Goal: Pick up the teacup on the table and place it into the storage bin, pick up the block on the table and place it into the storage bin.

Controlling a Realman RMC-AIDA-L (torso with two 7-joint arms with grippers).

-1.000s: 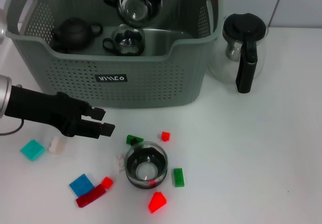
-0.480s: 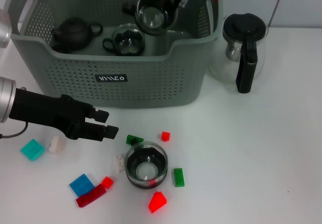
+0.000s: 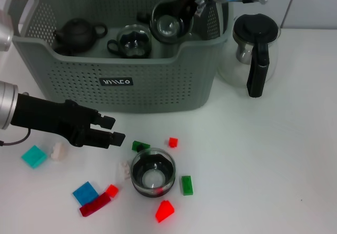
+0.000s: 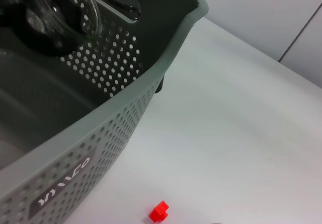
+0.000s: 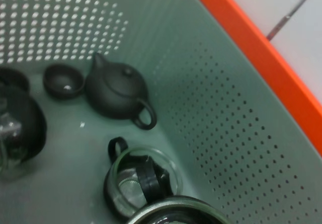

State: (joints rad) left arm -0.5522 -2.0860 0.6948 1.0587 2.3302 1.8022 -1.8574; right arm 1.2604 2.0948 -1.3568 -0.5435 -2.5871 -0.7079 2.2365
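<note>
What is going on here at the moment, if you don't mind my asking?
The robot is clearing a table into the storage bin. Its right claw holds a glass teacup inside the bin, beside another glass cup and a dark teapot already there. The left claw, open, hovers low over the table near the scattered blocks, close to a green block. One more glass teacup stands on the table among the blocks.
</note>
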